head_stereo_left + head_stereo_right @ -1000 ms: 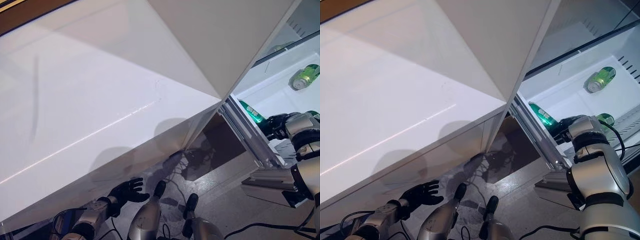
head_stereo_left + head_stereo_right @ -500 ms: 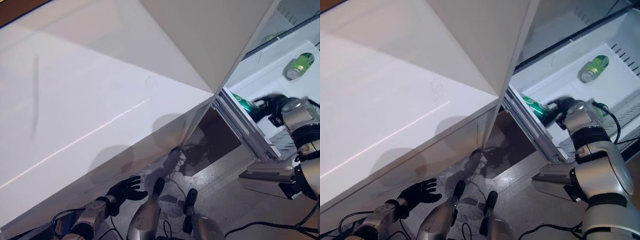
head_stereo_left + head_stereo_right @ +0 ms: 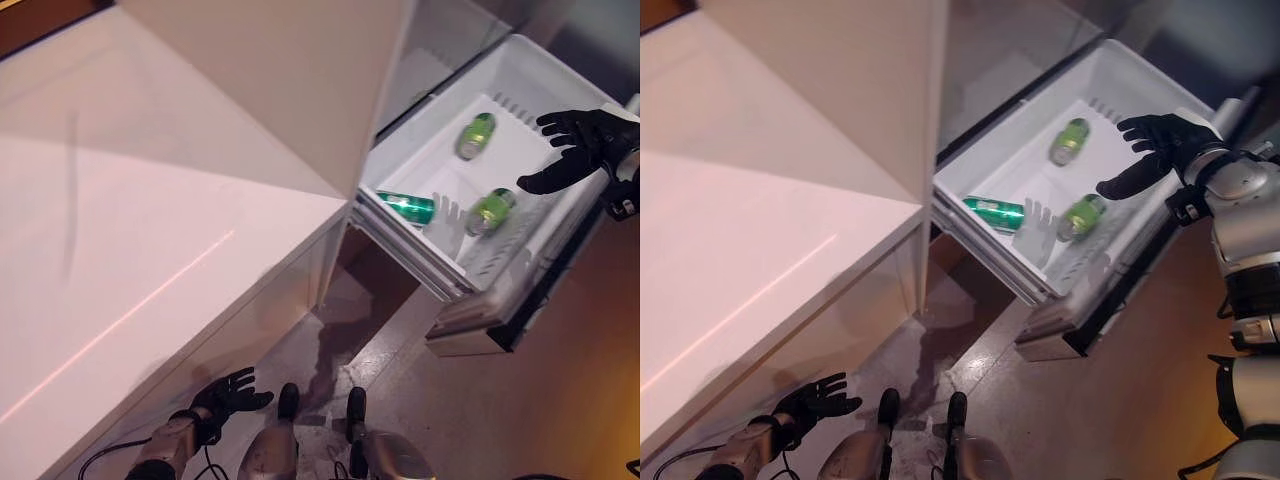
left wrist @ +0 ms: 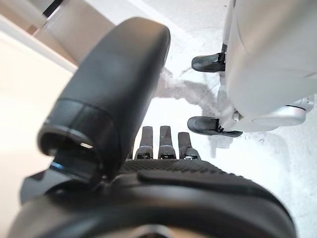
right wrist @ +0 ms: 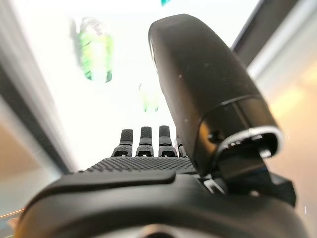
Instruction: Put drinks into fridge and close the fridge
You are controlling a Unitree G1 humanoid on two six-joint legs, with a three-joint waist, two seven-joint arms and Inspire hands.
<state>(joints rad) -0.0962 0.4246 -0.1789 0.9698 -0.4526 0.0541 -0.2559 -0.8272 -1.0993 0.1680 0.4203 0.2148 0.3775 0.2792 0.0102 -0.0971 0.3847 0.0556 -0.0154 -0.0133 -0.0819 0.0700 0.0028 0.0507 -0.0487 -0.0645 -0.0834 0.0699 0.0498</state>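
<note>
three green cans (image 3: 477, 135) lie in the pulled-out fridge drawer (image 3: 520, 85), upper right; right hand (image 3: 575, 150) hovers, fingers released, over the drawer's inside.

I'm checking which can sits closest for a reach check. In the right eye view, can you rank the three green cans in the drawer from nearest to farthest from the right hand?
1. Light green can, below the right hand, by the drawer's front.
2. Back can, toward the drawer's rear; nearly tied with the first.
3. Dark green can, far side by the cabinet.

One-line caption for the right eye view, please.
Right hand open above the pulled-out fridge drawer holding three green cans; left hand idle low by the floor.
</note>
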